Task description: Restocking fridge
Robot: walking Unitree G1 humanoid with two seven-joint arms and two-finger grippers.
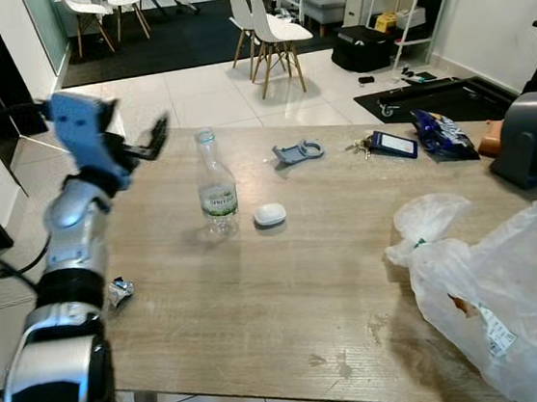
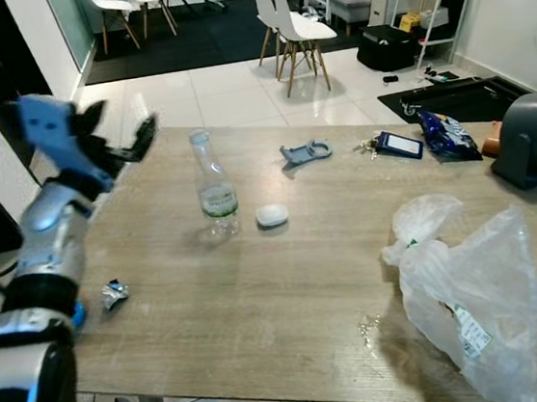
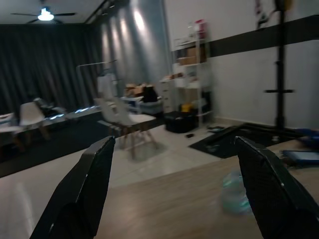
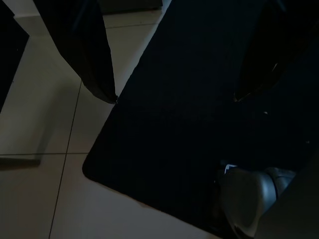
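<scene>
Bottle [image 1: 215, 183] stands upright at the counter's [image 1: 260, 299] upper middle, beside a white case [image 1: 269, 213]; left pincer [image 1: 135, 138] hovers released at upper left, nothing between them; right pincer [image 4: 172, 74] hangs released

Head views bright, even daylight. Pale floor tiles [image 1: 227, 89] beyond bench [image 1: 260, 299] carry white glare; bench top itself matte, shadows soft. Water bottle [image 1: 215, 184] sharp, faint short shadow at its base. Plastic bag [image 1: 491, 282] near bench's right edge shows specular sheen. Left wrist view dim, soft overall; ceiling lamp [image 3: 45, 14] brightest spot, bottle blurred. Right wrist view very dark, black mat [image 4: 199, 124] swallows detail; tiles grey, murky.
</scene>
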